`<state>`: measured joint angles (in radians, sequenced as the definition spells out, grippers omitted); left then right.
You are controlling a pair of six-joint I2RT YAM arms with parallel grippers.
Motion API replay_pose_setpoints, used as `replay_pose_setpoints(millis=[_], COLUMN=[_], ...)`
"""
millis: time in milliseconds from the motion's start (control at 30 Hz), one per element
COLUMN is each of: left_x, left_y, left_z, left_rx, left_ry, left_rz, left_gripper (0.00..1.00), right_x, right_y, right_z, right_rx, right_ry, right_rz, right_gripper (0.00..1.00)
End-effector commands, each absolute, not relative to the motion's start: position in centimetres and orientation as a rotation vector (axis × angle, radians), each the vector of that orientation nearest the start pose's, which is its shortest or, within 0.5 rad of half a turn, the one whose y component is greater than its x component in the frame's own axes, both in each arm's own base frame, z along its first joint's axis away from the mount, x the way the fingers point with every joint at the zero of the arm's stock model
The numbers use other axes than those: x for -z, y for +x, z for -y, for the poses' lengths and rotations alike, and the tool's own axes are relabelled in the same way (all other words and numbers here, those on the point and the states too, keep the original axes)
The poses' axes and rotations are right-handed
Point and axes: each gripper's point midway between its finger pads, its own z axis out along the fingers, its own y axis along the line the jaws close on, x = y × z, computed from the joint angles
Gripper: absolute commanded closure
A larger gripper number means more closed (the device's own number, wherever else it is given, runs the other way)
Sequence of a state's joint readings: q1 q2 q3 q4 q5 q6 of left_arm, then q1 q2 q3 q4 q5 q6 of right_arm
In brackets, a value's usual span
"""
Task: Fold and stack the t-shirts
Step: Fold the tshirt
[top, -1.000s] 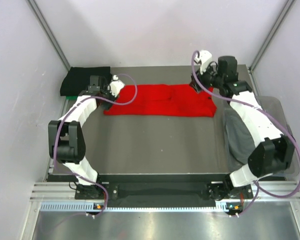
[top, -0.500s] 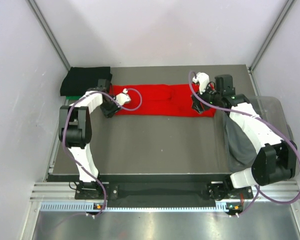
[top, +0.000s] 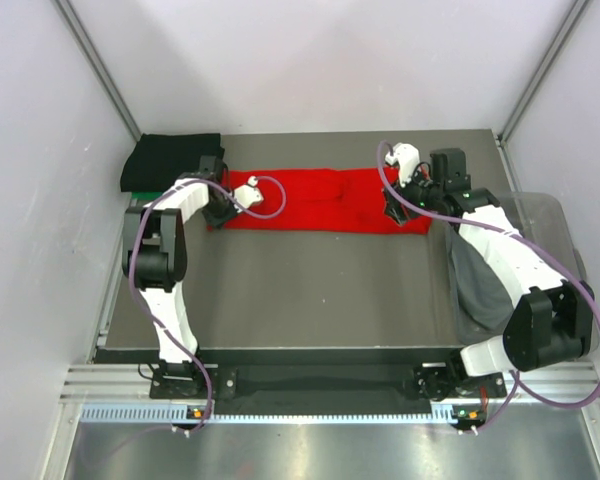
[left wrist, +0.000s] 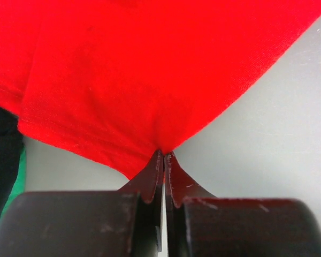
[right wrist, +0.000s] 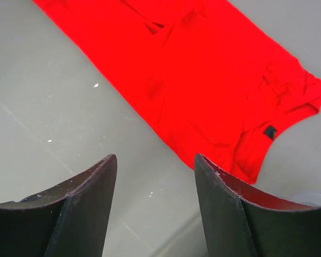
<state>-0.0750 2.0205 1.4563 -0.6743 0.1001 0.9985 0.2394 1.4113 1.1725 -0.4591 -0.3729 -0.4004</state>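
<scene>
The black shirt lies in the far-left corner. My left gripper is pressed together on the red shirt, pinching its near-left corner. The shirt lies as a long band across the far table. My right gripper hangs spread and empty just beside the shirt's right end. I judge we're mid-fold: next, the right must drop and pinch its corner, so both can lift together.

The left hand pinches a low corner of the red t-shirt (black cloth at left) above the grey table.
</scene>
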Motion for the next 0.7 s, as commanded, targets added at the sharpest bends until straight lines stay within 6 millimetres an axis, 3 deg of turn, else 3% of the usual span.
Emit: replay_pose_setpoints(millis=[0, 67, 100, 133, 167, 200, 233, 267, 300, 333, 367, 400, 500, 600, 667], left_x=[-3.7, -5.5, -5.2, -5.4, -6.8, -6.2, -6.4, -6.8, -6.9, -7.1, -8.0, -7.6, -8.2, -8.4, -8.7], left_y=[40.7, 39.3, 37.7, 36.5, 35.7, 33.8, 32.4, 30.6, 29.5, 28.4, 26.9, 25.3, 21.7, 19.1, 18.1], left_z=[1.7, 2.4, 2.4, 2.5, 2.8, 2.7, 2.8, 3.0, 3.0, 3.0, 3.1, 3.0, 3.6, 4.3, 5.0], left_rx=[-0.069, -0.074, -0.058, -0.055, -0.072, -0.060, -0.045, -0.040, -0.032, -0.023, -0.023, -0.006, 0.031, 0.060, 0.090], left_ry=[1.508, 1.527, 1.550, 1.563, 1.562, 1.582, 1.597, 1.608, 1.603, 1.610, 1.623, 1.630, 1.665, 1.681, 1.682], left_rz=[-2.418, -2.395, -2.415, -2.426, -2.396, -2.423, -2.440, -2.437, -2.450, -2.454, -2.449, -2.479, -2.483, -2.487, -2.472], left_gripper=[1.00, 1.00, 1.00, 1.00, 1.00, 1.00, 1.00, 1.00, 1.00, 1.00, 1.00, 1.00, 1.00, 1.00, 1.00], right_x=[-20.7, -20.4, -20.4, -19.0, -19.5, -18.9, -16.8, -17.4, -15.0, -14.4, -15.1, -13.2, -12.9, -10.0, -9.7], right_y=[38.9, 40.0, 40.6, 41.4, 42.4, 42.8, 43.6, 44.8, 45.2, 45.7, 46.9, 47.3, 49.0, 50.3, 50.9], right_z=[-13.0, -11.9, -11.4, -10.7, -10.3, -9.9, -9.6, -9.5, -9.4, -9.3, -9.3, -9.2, -9.4, -9.5, -9.7], right_rx=[-0.243, -0.174, -0.152, -0.144, -0.123, -0.125, -0.125, -0.110, -0.118, -0.113, -0.100, -0.103, -0.090, -0.097, -0.102], right_ry=[-0.838, -0.779, -0.753, -0.711, -0.686, -0.662, -0.652, -0.636, -0.643, -0.640, -0.634, -0.640, -0.644, -0.656, -0.653], right_rz=[-1.999, -2.026, -2.036, -2.090, -2.094, -2.134, -2.196, -2.193, -2.266, -2.290, -2.280, -2.332, -2.336, -2.412, -2.411], right_gripper=[0.39, 0.37, 0.37, 0.37, 0.37, 0.37, 0.38, 0.39, 0.39, 0.40, 0.40, 0.41, 0.41, 0.40, 0.40])
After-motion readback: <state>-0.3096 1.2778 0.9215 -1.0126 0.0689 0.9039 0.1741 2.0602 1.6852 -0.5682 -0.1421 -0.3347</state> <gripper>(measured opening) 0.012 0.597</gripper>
